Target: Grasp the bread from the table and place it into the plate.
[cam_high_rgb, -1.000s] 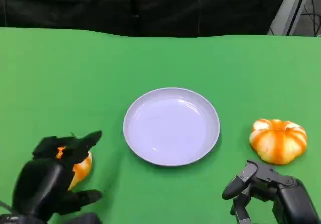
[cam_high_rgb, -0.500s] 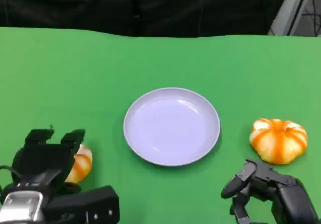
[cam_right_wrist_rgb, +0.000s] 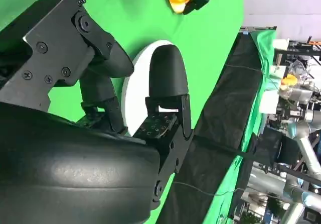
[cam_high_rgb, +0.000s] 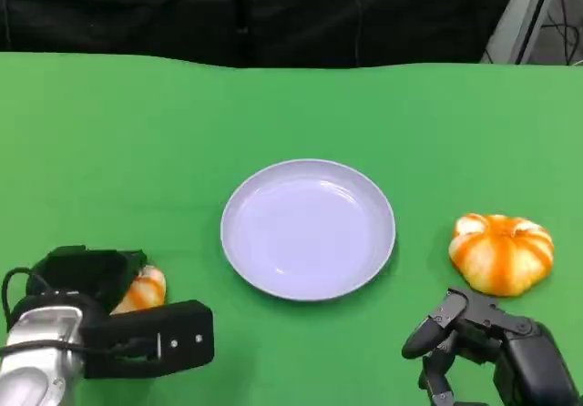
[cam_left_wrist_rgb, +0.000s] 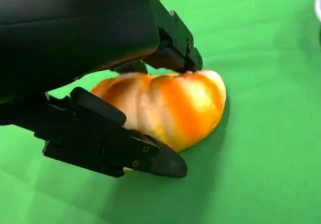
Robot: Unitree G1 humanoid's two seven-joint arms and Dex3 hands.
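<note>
Surface: green cloth-covered table (cam_high_rgb: pixel 137 142), black curtain behind; a metal frame at the far right corner.

Bread, count two. One round orange-and-white ridged bread roll (cam_high_rgb: pixel 143 289) at the near left of the table, lying flat, its long axis running roughly toward the plate; the left hand (cam_high_rgb: pixel 86 283) sits over it, and the left wrist view shows fingers (cam_left_wrist_rgb: pixel 125 148) closed against its sides, holding it on the cloth. A second round orange-striped roll (cam_high_rgb: pixel 501 252) lies right of the plate, apart from it.

Plate, count one: round pale lilac plate (cam_high_rgb: pixel 308 228), table centre.

Right hand (cam_high_rgb: pixel 474 338): near right, just short of the second roll, fingers apart, holding nothing.
</note>
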